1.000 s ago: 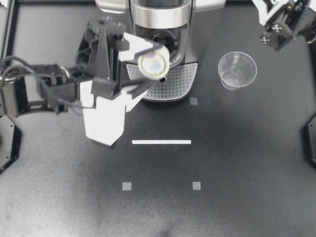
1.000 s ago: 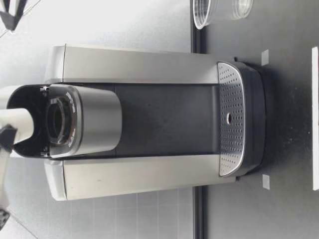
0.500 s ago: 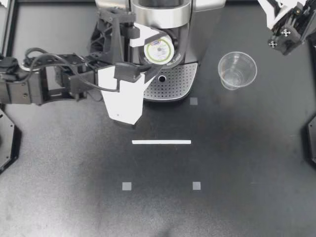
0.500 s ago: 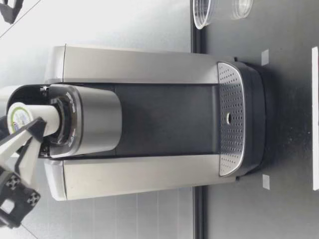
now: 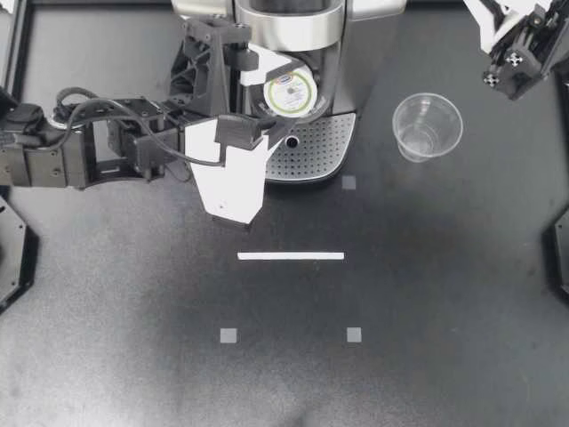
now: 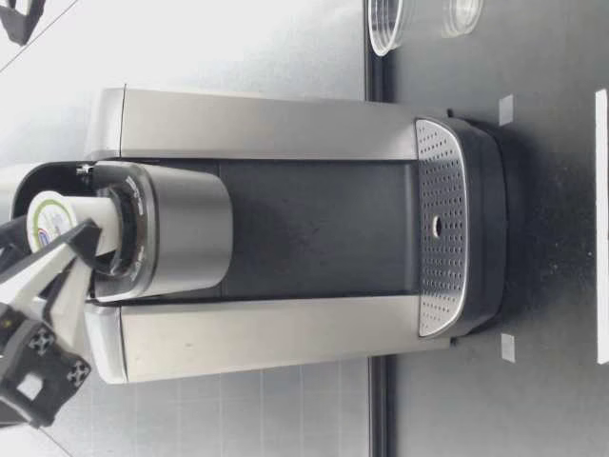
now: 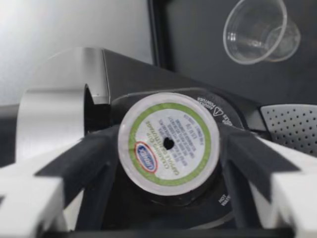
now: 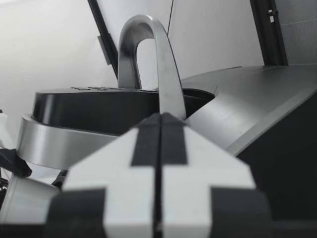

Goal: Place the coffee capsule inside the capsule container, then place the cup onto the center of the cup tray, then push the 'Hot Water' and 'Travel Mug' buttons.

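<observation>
Top view shows my left hand (image 5: 283, 94) opening around the coffee capsule (image 5: 290, 92), its base in the capsule container (image 7: 210, 105), so I judge the release under way: the next move calls for letting go fully.

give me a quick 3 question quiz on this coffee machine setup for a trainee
1. True or false: the cup stands on the table beside the coffee machine, off the cup tray.
2. What is my left gripper letting go of? A) a spoon B) the coffee capsule C) a mug lid
3. Fill in: in the right wrist view, the fingers of my right gripper are pressed together, so it is ____.

Key: 1 true; 2 B; 3 shut
</observation>
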### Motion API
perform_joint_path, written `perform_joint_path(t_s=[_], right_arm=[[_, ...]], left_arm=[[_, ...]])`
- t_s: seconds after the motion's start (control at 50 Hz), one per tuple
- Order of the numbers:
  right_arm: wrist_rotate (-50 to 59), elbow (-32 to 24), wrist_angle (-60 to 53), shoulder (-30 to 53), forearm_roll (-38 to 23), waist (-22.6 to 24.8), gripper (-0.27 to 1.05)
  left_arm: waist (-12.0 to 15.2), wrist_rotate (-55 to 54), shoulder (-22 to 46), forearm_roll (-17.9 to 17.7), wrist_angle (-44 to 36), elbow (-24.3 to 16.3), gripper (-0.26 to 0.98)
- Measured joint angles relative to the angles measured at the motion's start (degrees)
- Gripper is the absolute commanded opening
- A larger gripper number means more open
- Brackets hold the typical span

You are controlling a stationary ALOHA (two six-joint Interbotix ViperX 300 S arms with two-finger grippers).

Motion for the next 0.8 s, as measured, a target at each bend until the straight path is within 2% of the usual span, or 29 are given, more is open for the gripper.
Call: perform_joint_path(t_s=[0.28,0.58,0.72,0.8], right_arm=[[0.09,0.00,0.00,0.00,0.00,0.53,0.03],[0.00,-0.26,-0.09,0.26,0.00,0.70,0.03],[-0.44,-3.34,0.09,2.11,0.00,0.62,0.03],[-0.62,-5.80,1.05,3.96,0.00,0.62,0.03]], left_arm=[[-0.18,-3.16,0.26,2.81,0.62,0.00,0.79],[-0.79,-5.01,0.18,3.52,0.44,0.44,0.79],[-2.11,-9.23,-1.67,3.87,-1.32,2.29,0.79],[-3.60,-14.15,-3.16,3.96,-3.60,4.66,0.79]])
